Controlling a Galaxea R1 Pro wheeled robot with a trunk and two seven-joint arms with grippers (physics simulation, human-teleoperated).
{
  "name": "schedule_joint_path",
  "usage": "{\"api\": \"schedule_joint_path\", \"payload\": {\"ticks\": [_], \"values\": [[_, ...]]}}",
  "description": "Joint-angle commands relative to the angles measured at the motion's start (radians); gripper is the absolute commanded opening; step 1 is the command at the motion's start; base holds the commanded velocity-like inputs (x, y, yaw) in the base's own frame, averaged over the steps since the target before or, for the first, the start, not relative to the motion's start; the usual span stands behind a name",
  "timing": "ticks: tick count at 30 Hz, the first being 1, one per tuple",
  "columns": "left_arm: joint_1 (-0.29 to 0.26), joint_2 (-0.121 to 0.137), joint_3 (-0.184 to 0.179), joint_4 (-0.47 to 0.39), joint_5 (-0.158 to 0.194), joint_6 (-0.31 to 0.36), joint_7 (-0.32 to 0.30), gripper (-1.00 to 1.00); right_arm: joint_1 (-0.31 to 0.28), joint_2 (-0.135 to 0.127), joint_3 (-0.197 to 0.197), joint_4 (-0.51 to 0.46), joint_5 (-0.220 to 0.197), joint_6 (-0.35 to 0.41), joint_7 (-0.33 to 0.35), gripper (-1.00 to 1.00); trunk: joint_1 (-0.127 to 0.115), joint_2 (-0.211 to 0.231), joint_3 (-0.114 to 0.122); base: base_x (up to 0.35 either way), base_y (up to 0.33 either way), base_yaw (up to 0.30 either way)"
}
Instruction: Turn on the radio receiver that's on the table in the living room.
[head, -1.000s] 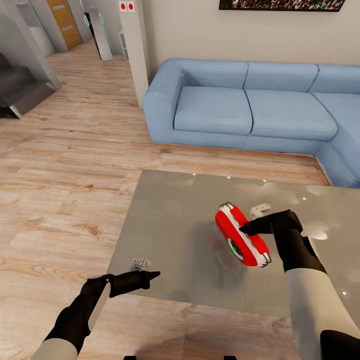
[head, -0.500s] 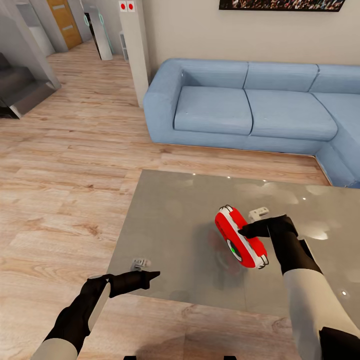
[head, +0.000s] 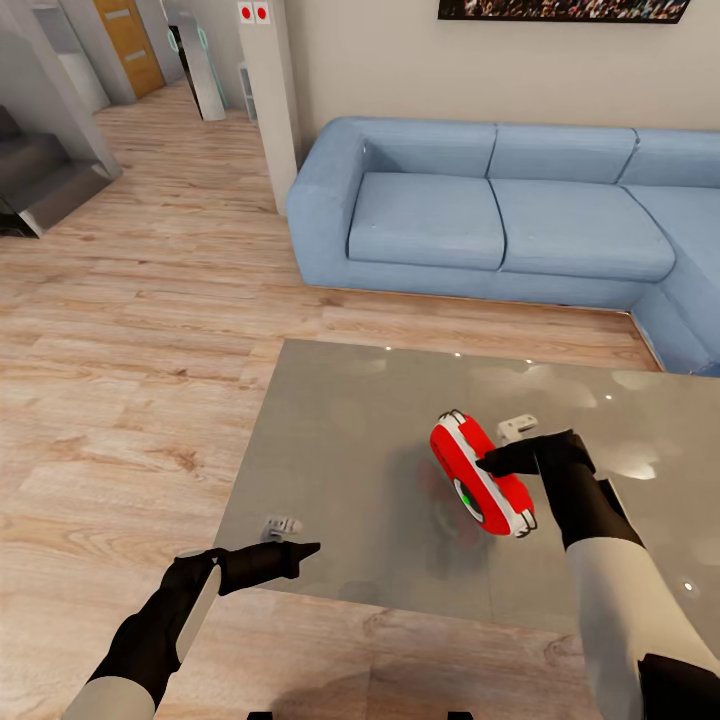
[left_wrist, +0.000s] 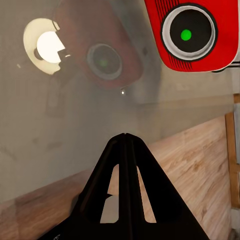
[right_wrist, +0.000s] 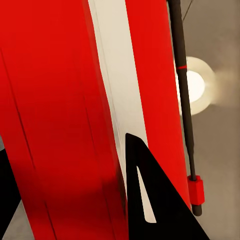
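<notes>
The red radio receiver (head: 458, 447) with its white band is held tilted above the glossy grey table (head: 340, 420), its dark dial (head: 468, 497) showing a green light. My right gripper (head: 487, 463) holds the radio's upper edge. In the right wrist view one of its fingers (right_wrist: 145, 200) lies over the white band of the radio (right_wrist: 65, 100), beside the thin antenna (right_wrist: 181, 100). My left gripper (head: 310, 547) is shut, hovering at the table's near left edge. From the left wrist, the shut fingertips (left_wrist: 125, 142) point toward the radio's face (left_wrist: 186, 35).
A light-blue corner sofa (head: 500, 210) stands behind the table under a crowd photograph (head: 560, 8). Light wood floor (head: 130, 380) spreads to the left toward a white pillar (head: 270, 90), grey stairs (head: 40, 180) and a corridor. Small pale reflections (head: 282, 524) dot the tabletop.
My right gripper has edged slightly toward me, and the radio has shifted a little with it. The left arm has stayed still.
</notes>
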Motion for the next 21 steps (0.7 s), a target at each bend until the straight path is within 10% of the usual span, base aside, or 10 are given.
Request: {"api": "schedule_joint_path", "payload": {"ticks": [1,21], "values": [[0.0,0.0,0.0,0.0,0.0,0.0,0.0,-1.0,0.0,0.0,0.0,0.002,-0.002,-0.002,-0.001,-1.0,0.0,0.0,0.0,0.0,0.0,0.0],[0.0,0.0,0.0,0.0,0.0,0.0,0.0,-1.0,0.0,0.0,-0.003,0.058,-0.003,-0.075,-0.013,-1.0,0.0,0.0,0.0,0.0,0.0,0.0]]}}
